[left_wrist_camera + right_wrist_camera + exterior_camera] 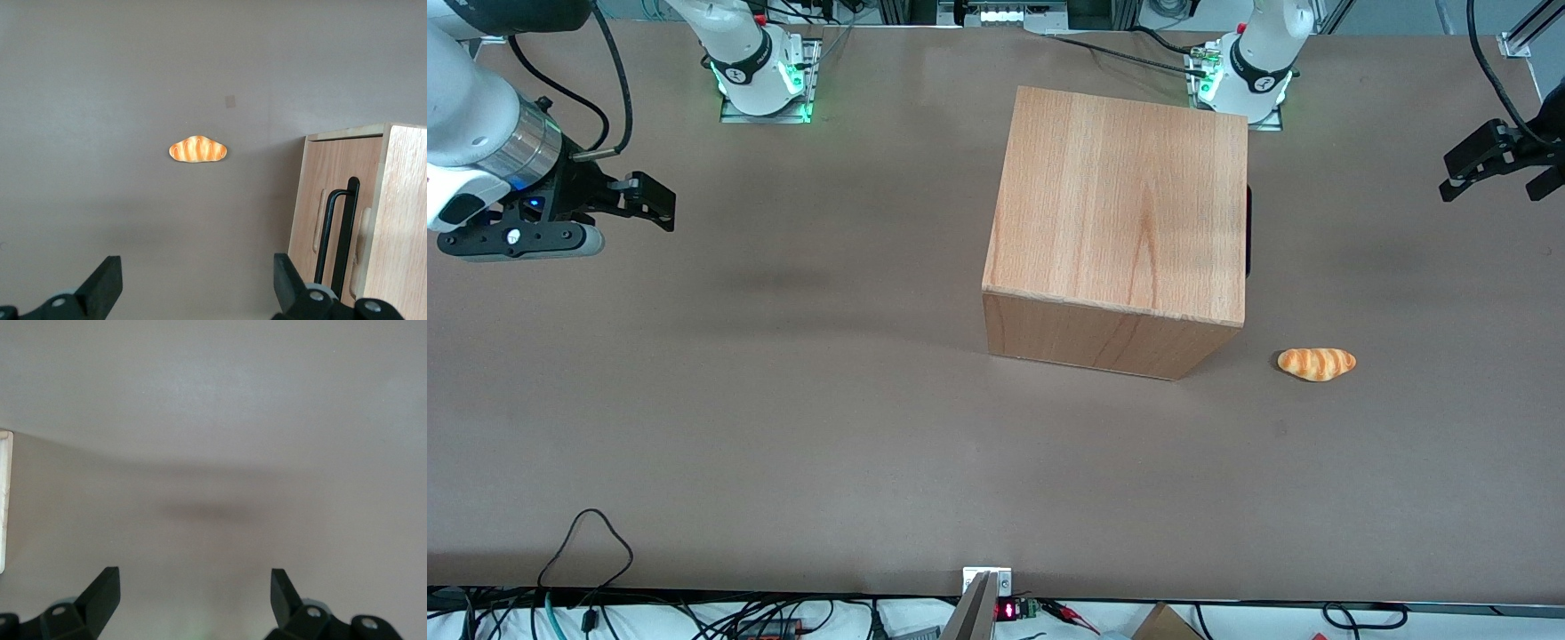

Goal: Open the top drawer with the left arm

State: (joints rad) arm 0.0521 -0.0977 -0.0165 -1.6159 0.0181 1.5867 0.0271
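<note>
Fingers (107, 283) of the left arm's gripper (1489, 169) were spread wide with nothing between them, hanging above the counter (783, 427) at the working arm's end, well apart from the cabinet (1116, 231). Its top drawer (337, 200) sat shut, black bar handle (340, 233) facing the gripper. A bread roll (1316, 364) lay near the cabinet's corner.

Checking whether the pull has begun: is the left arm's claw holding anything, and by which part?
Nothing is held. The claw is open and empty, hovering off toward the working arm's end of the table, clear of the top drawer's black handle.
</note>
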